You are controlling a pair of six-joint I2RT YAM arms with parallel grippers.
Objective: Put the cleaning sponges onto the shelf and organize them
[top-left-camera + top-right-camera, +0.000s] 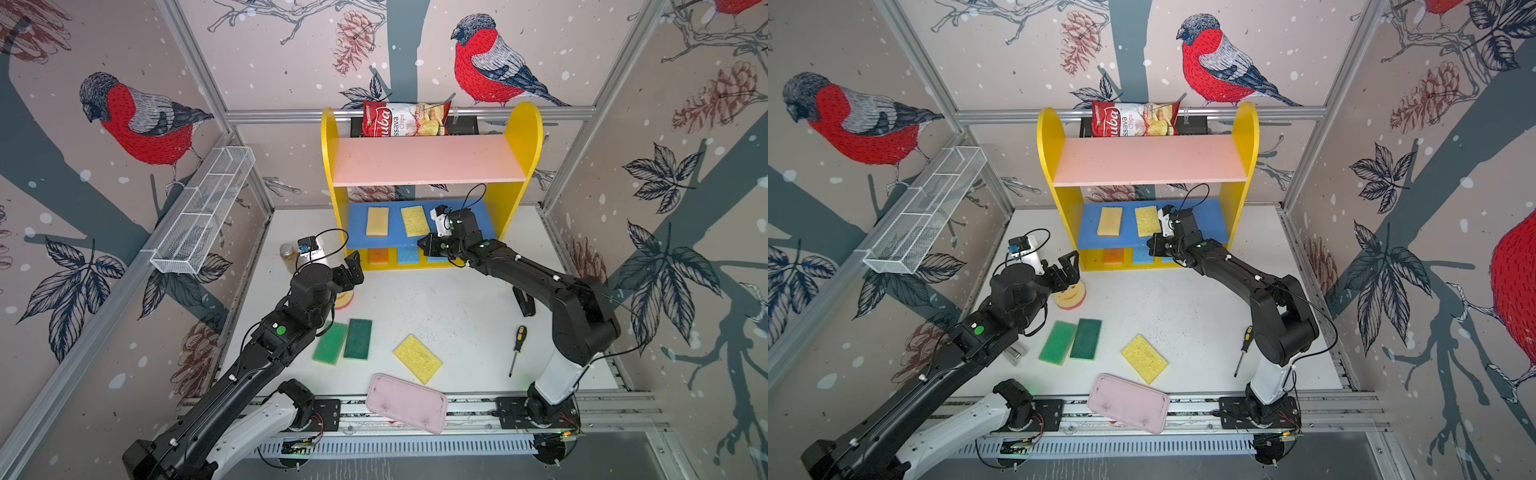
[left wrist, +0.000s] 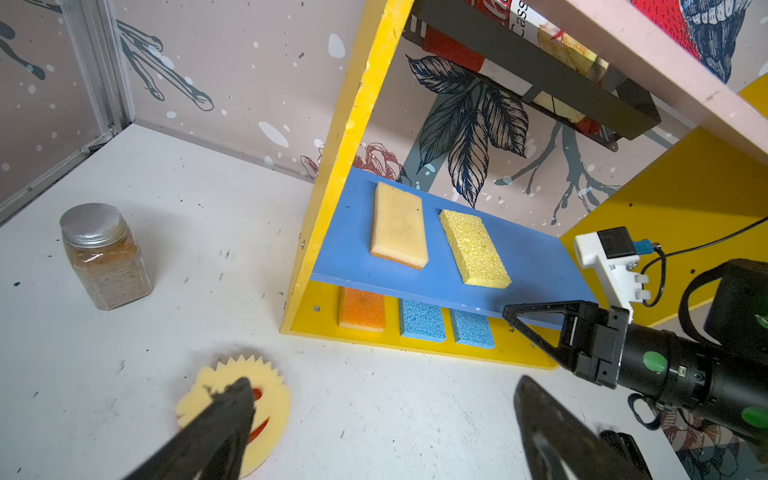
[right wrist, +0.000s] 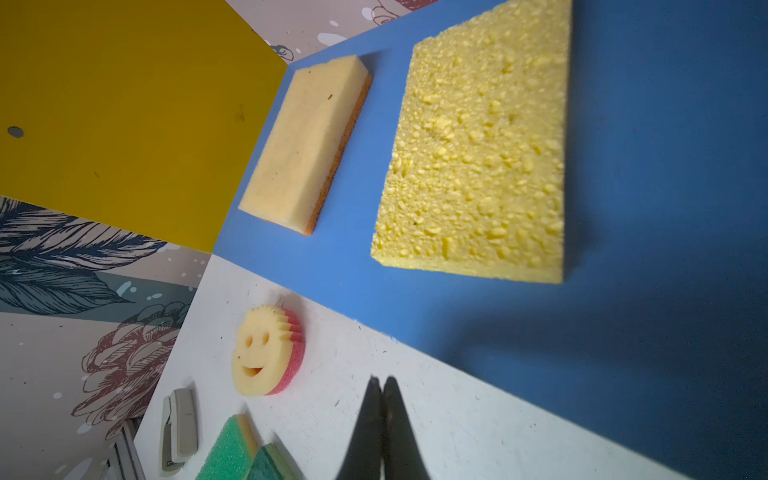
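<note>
Plainly, the round smiley sponge (image 1: 1070,296) lies face up on the bench (image 1: 1183,316), just off the left foot of the shelf (image 1: 1246,133), the loose sponge nearest that unit. The left end effector (image 2: 382,380) hangs right over it, jaws spread wide and nothing between them. In the left wrist view the sponge sits under one finger rather than midway, so a grasp likely wants a small sideways shift first. Being round, it offers no long axis to line up with. Further out on the bench lie the light green sponge (image 1: 1057,343) and dark green sponge (image 1: 1086,338) side by side, and the loose yellow sponge (image 1: 1144,358) apart. The tan sponge (image 1: 1110,221) and shelved yellow sponge (image 1: 1147,220) rest on the blue middle board (image 1: 1090,237); an orange sponge (image 2: 361,309) and two blue sponges (image 2: 422,320) fill the base. The right end effector (image 3: 382,382) is closed on nothing at that board's front edge, well apart from the smiley sponge, so the left arm is nearer.
</note>
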